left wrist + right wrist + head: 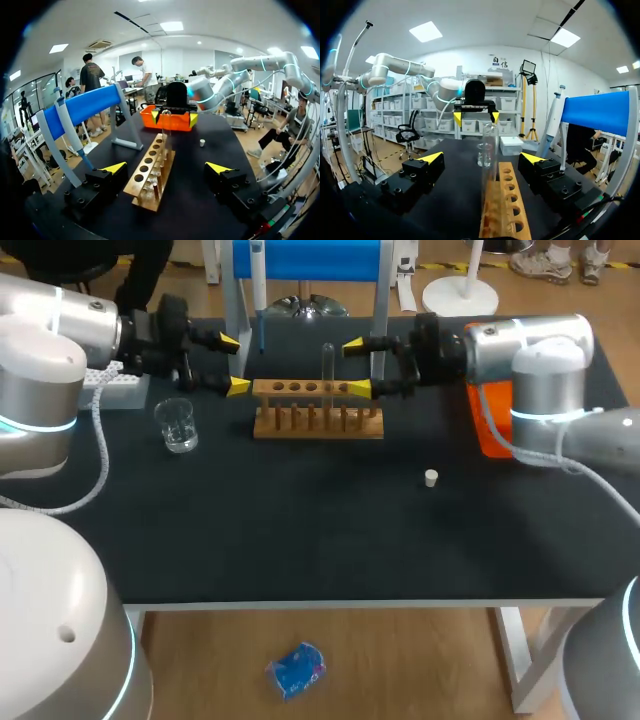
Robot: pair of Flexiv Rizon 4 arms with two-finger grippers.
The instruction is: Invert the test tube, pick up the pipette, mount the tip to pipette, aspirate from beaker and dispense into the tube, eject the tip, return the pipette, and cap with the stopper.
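A clear test tube [327, 364] [490, 150] stands upright in the wooden rack [318, 410] [150, 175] [502, 205] at the back middle of the table. My left gripper [233, 364] [166, 167] hovers open at the rack's left end, facing along it. At the right end my right gripper [356, 367] [482, 158] is open too, with the tube just ahead between its yellow tips, untouched. The glass beaker [178, 426] sits left of the rack. A small stopper [431, 477] [202, 143] lies on the mat to the right. The pipette [259, 295] hangs on the blue stand [305, 258] [80, 107] behind.
An orange bin [492, 425] [172, 121] stands under my right arm at the back right. A white tip box [115, 386] [511, 145] sits at the back left beside my left arm. The stand's legs rise close behind the rack. A dark mat [320, 530] covers the table.
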